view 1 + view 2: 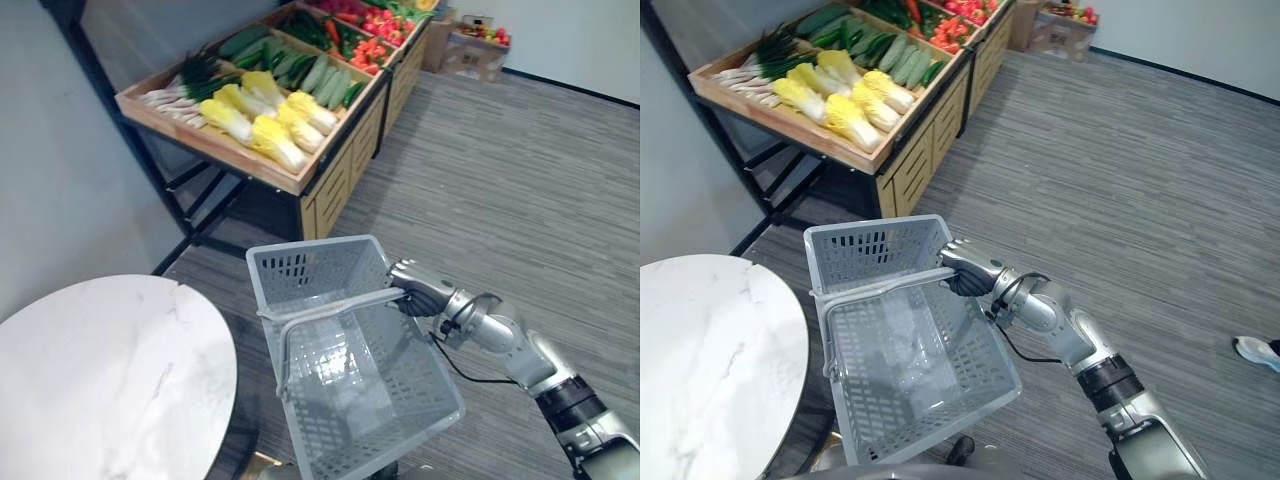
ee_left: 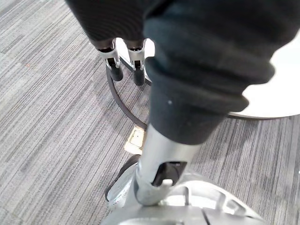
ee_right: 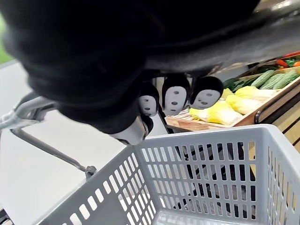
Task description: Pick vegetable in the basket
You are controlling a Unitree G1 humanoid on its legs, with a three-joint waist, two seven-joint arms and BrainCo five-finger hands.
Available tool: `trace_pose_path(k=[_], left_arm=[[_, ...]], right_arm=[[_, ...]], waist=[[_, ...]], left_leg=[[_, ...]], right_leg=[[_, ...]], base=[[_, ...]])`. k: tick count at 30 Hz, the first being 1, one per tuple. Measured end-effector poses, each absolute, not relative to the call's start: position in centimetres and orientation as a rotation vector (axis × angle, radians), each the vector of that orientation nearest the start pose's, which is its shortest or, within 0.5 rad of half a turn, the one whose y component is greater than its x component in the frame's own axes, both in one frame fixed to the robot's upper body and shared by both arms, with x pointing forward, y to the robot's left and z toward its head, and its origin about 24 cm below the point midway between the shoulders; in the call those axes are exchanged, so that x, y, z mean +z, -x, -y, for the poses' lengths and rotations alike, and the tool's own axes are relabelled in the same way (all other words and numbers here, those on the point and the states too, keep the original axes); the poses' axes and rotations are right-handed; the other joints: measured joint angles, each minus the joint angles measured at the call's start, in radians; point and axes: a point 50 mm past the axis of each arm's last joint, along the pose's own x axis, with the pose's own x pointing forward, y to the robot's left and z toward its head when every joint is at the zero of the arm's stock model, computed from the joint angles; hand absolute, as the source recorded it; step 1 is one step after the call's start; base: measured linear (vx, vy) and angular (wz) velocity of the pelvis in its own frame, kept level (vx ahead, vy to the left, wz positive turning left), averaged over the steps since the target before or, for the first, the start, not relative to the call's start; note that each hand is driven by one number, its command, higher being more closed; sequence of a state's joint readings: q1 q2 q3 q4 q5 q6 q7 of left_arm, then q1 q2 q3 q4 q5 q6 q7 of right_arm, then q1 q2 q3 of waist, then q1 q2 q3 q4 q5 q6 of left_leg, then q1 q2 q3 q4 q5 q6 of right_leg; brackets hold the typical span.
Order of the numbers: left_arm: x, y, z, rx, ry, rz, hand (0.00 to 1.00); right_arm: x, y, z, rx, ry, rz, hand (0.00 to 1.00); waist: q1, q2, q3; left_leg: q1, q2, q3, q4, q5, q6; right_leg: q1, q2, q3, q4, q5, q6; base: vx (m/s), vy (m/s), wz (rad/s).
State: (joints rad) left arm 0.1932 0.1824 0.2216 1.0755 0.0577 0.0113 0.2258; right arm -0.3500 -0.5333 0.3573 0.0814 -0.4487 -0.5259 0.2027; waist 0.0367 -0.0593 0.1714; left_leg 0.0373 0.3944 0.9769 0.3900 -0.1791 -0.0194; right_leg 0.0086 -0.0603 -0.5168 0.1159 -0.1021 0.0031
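None of the vegetables has been picked yet: they are heaped on the wooden stand at upper left. The grey basket at lower centre is seen empty, its handle clasped by the curled right hand. The left hand is hung slack, nothing held.

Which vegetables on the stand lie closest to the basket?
The yellow cabbages, at the crate's edge nearest the basket; cucumbers and leeks lie farther back.

Grey basket, white marbled table, yellow cabbages
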Motion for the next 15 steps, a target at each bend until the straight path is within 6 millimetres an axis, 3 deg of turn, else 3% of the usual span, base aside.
trace_pose_path(k=[2, 3, 5, 6, 7, 9, 12, 15], left_arm=[[-15.7, -3.5, -26.0, 0.506, -0.236, -1.245, 0.00], [-15.7, -3.4, -25.9, 0.503, -0.235, -1.248, 0.00], [-15.9, -3.1, -25.4, 0.507, -0.218, -1.255, 0.00], [-16.0, -2.8, -25.1, 0.508, -0.206, -1.260, 0.00], [-16.2, -2.6, -24.5, 0.493, -0.185, -1.267, 0.00], [-16.5, -2.4, -23.3, 0.466, -0.161, -1.279, 0.00], [-16.5, -3.1, -22.9, 0.470, -0.122, -1.263, 0.00], [-16.4, -4.3, -22.7, 0.468, -0.101, -1.228, 0.00]], right_arm=[[11.4, -27.5, 11.7, 0.749, 1.020, 0.606, 1.00], [10.9, -27.3, 11.9, 0.755, 1.012, 0.579, 1.00], [10.4, -27.1, 12.1, 0.765, 1.002, 0.549, 1.00], [10.3, -27.0, 12.1, 0.767, 1.001, 0.542, 1.00], [10.2, -26.9, 12.1, 0.768, 0.999, 0.541, 1.00], [10.1, -26.8, 12.4, 0.760, 0.998, 0.529, 1.00], [8.8, -26.3, 13.5, 0.739, 1.004, 0.448, 1.00], [7.0, -25.4, 15.4, 0.687, 1.012, 0.331, 1.00]], waist=[[-0.005, 0.004, 0.001], [-0.005, 0.007, 0.002], [-0.002, 0.006, 0.002], [0.001, 0.007, 0.001], [0.007, 0.009, 0.000], [0.003, 0.026, -0.001], [-0.009, 0.056, -0.009], [-0.021, 0.055, -0.010]], left_leg=[[-0.003, 0.021, -0.012, 0.024, 0.007, 0.003], [-0.015, 0.033, -0.088, 0.063, 0.016, 0.017], [-0.047, 0.009, -0.291, 0.106, 0.039, 0.029], [-0.065, -0.031, -0.409, 0.090, 0.027, 0.014], [-0.069, -0.104, -0.560, 0.036, 0.004, -0.022], [-0.065, -0.196, -0.717, -0.088, -0.005, -0.039], [-0.023, -0.232, -0.819, -0.204, -0.016, -0.072], [-0.025, -0.269, -0.777, -0.213, -0.019, -0.072]], right_leg=[[0.000, 0.020, 0.017, -0.022, 0.006, -0.006], [0.010, 0.031, 0.035, -0.038, 0.012, -0.010], [0.015, 0.034, 0.092, -0.043, 0.027, -0.025], [0.004, 0.033, 0.135, -0.043, 0.035, -0.028], [-0.028, 0.031, 0.204, -0.042, 0.050, -0.026], [-0.079, 0.043, 0.309, -0.044, 0.093, -0.023], [-0.119, 0.066, 0.407, -0.052, 0.130, 0.002], [-0.119, 0.037, 0.454, -0.124, 0.185, 0.036]], base=[[-0.15, -0.103, -0.26], [-0.10, -0.088, -0.46], [-0.05, -0.065, -0.71], [-0.05, -0.001, -1.31], [-0.06, 0.057, -1.66], [-0.07, 0.127, -1.69], [-0.02, 0.165, -1.19], [-0.02, 0.226, -0.47]])
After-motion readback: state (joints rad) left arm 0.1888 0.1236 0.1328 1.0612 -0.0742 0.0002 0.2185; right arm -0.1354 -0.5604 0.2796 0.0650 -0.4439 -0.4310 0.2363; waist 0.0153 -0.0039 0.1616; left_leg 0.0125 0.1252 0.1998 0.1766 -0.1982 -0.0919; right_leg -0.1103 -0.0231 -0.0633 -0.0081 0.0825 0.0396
